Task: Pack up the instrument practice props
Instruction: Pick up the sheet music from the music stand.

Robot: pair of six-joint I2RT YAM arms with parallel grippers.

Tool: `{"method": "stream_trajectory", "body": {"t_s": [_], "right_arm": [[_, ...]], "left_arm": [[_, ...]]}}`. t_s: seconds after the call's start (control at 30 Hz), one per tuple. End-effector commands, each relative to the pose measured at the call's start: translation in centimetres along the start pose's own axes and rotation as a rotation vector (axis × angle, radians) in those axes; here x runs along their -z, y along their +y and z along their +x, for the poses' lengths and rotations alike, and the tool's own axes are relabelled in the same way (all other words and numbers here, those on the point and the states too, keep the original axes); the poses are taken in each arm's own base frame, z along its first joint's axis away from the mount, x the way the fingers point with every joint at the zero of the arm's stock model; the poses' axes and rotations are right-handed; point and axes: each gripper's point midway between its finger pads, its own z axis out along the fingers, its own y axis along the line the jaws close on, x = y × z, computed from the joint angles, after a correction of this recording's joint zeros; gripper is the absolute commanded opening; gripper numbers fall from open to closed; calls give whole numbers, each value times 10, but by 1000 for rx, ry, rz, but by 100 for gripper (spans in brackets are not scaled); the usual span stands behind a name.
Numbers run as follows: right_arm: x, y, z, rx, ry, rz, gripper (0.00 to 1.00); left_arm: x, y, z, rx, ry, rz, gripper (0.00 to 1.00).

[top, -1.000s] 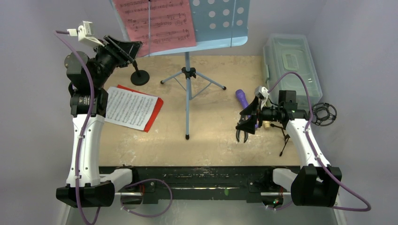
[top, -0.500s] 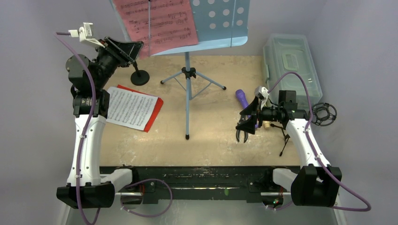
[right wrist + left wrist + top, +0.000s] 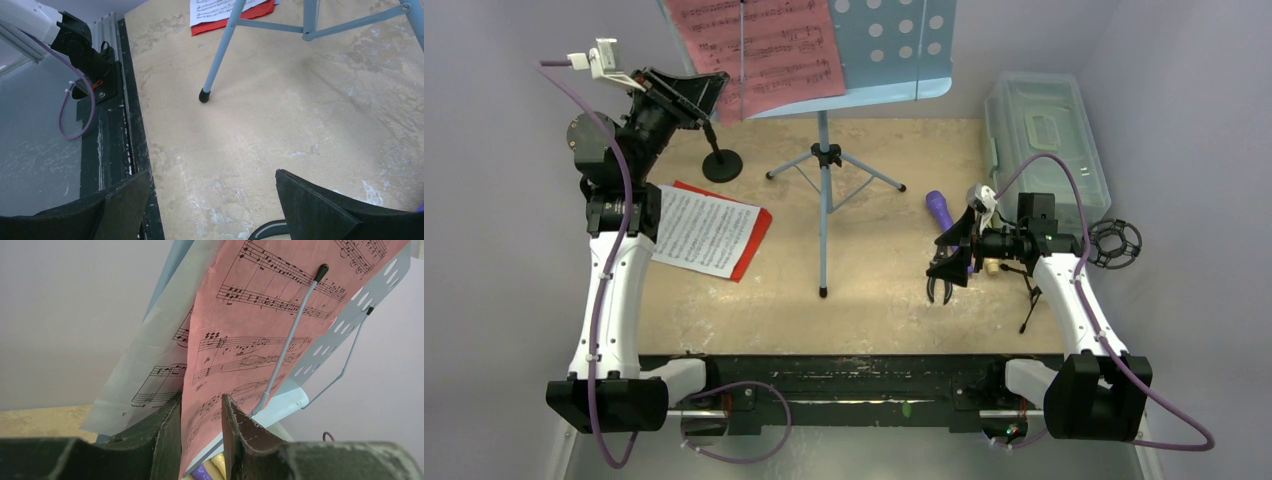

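The left gripper (image 3: 200, 405) has narrowed around the pink page (image 3: 260, 340) on the stand (image 3: 290, 399), not yet pinching, ready to pull it.

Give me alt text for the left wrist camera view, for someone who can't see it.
The left gripper straddles the left edge of a pink sheet-music page on a light-blue perforated music desk, its dark fingers apart on either side. A thin wire arm lies across the page; a white page sits behind it on the left.
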Motion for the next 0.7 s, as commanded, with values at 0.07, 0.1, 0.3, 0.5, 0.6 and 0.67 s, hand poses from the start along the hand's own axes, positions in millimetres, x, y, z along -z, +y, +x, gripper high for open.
{"method": "stream_trajectory", "body": {"t_s": [0.07, 0.1, 0.3, 0.5, 0.6, 0.67], "right_arm": [[3, -1, -14, 62, -6, 12, 99], [3, 0, -14, 61, -5, 11, 99], [3, -1, -14, 62, -1, 13, 99], [3, -1, -12, 59, 2, 10, 99], [3, -1, -12, 61, 4, 9, 99], [3, -2, -12, 62, 5, 10, 99]], "left_arm": [[-6, -13, -11, -8, -51, 71, 4], [-6, -14, -13, -11, -57, 75, 0], [4, -13, -24, -74, -107, 18, 0], [23, -5, -43, -133, -195, -112, 0], [33, -1, -52, -143, -248, -171, 0], [42, 4, -57, -148, -285, -217, 0]]}}
